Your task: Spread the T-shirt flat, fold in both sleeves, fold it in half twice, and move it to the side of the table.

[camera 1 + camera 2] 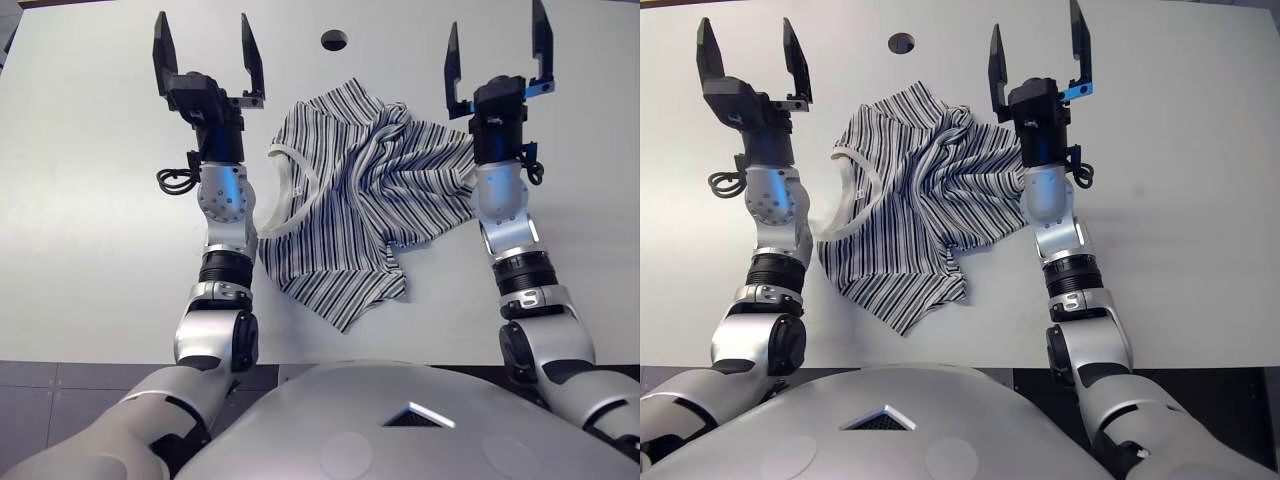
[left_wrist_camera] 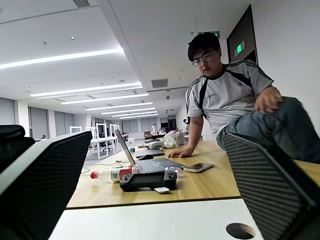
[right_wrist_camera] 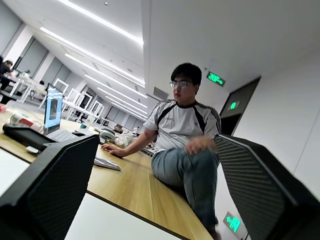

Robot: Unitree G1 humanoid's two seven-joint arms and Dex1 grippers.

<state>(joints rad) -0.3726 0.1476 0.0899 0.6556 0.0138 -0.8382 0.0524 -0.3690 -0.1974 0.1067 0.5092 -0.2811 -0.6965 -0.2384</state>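
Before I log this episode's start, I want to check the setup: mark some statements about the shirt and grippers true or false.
1. The black-and-white striped T-shirt lies crumpled on the white table, between the two arms. True.
2. The left gripper is shut on a sleeve. False: its fingers are spread and hold nothing, and it is beside the T-shirt.
3. The right gripper is open and empty. True.
4. The T-shirt covers the round hole in the table. False: the hole is bare, on the far side of the T-shirt from the robot.
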